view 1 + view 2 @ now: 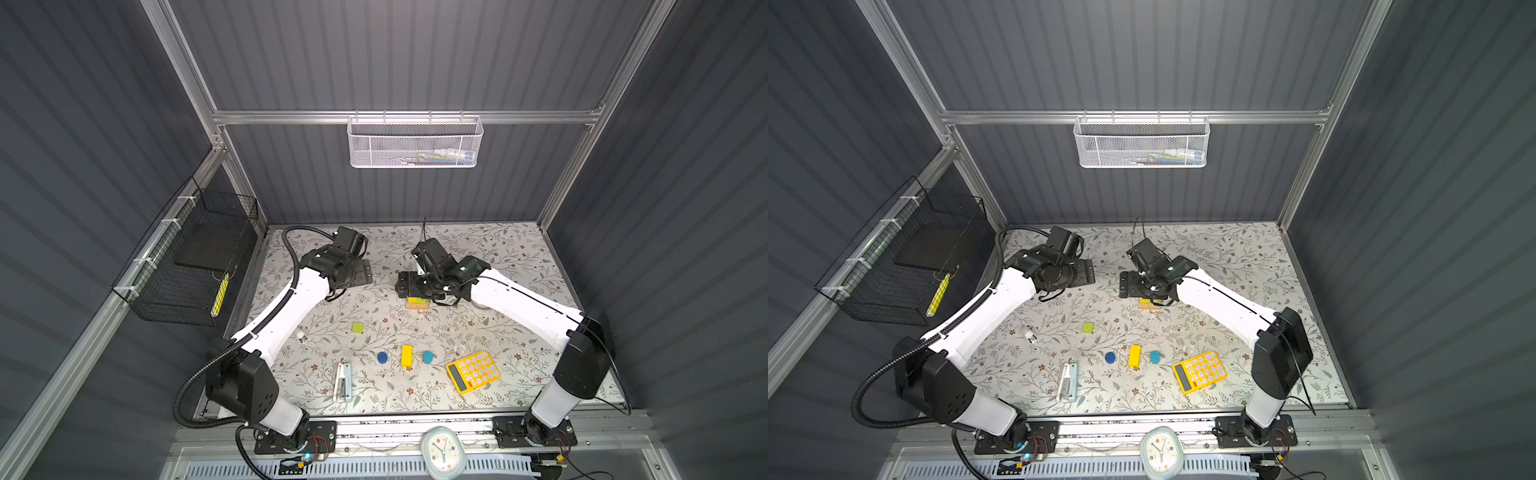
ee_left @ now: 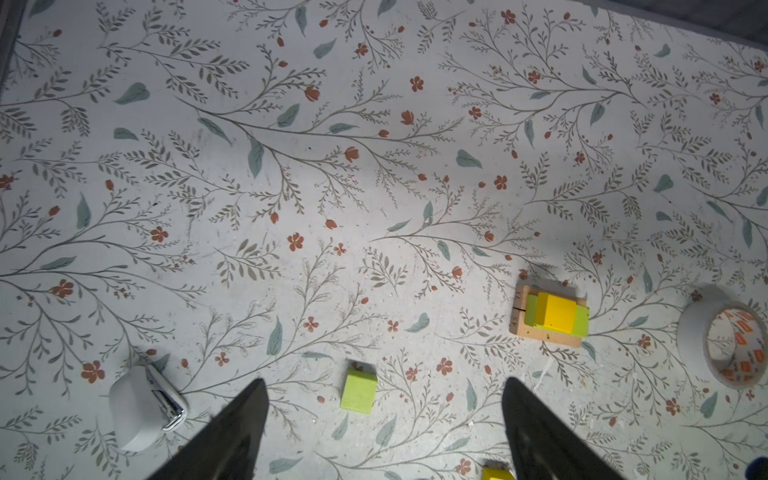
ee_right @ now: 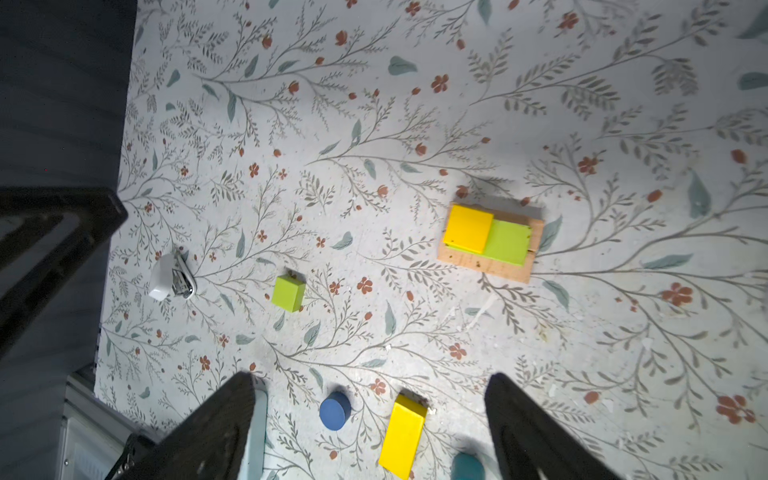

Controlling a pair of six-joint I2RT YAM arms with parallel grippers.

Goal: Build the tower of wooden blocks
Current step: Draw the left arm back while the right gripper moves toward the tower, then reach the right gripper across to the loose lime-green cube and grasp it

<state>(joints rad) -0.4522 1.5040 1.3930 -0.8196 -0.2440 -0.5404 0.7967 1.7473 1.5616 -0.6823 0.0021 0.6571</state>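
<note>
Fingers of the left gripper spread wide, nothing held, a loose lime-green cube on the table below. Right gripper likewise spread and empty over a blue cylinder and a yellow bar. The wood block tower, a yellow cube on a lime-green bar on a tan base, stands toward the back of the scuffed floral tabletop, near the tape roll. Ribbed dark grey walls, with a white mesh basket on the back rail.
</note>
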